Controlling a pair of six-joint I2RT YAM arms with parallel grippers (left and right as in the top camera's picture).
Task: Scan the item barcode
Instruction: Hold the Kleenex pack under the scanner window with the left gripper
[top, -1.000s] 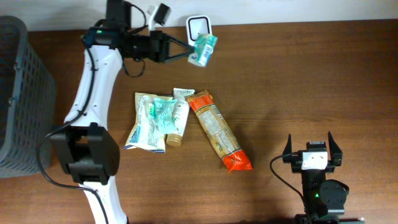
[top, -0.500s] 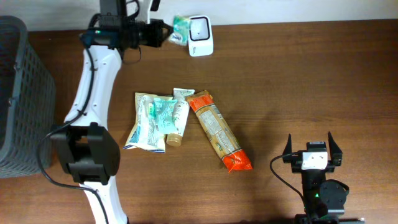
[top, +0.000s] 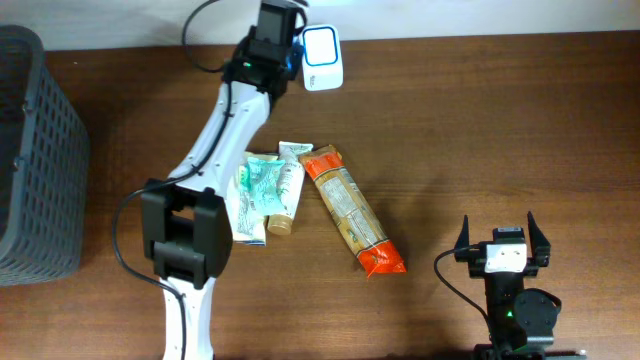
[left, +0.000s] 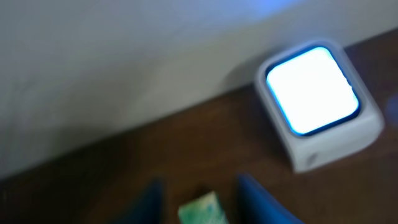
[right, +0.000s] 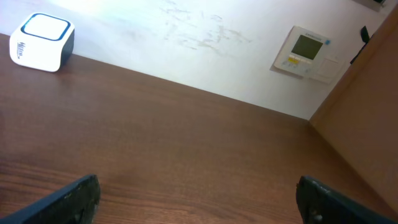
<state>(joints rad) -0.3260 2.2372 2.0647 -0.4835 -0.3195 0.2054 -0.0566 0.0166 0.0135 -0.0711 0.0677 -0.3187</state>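
- Dark wooden table (top: 480, 120) against a pale wall (right: 186, 37), seen from overhead and from both wrists.
- Left arm (top: 215, 130) stretched to the far edge, its wrist covering the pincer from above. No sight of the fingertips or of anything between them in that view.
- Left gripper (left: 200, 182) visible only through its own wrist camera, and heavily blurred. Two dark bluish fingers (left: 258, 200) cut off by the bottom edge, spread apart, with a strip of wood showing on either side of the small green packet (left: 200, 211) between them.
- Small green packet mostly out of frame, only its top corner in view. Print unreadable, barcode impossible to make out.
- White scanner (top: 322, 58) by the wall, just beyond the fingers and off to one side, window glowing bright.
- Right gripper (top: 500, 232) parked at the near edge, well apart from everything, jaws spread wide around nothing. Just two dark tips at the lower corners of its own view.
- Mid-table, a cluster of goods: green-and-white pouches (top: 252, 190) partly hidden under the left arm, a pale tube (top: 286, 192) just beside them, a long orange packet (top: 352, 212) lying diagonally.
- Grey basket (top: 35, 160) cropped by the left edge.
- Wall panel (right: 306, 51) with a small screen, lettering too small to read.
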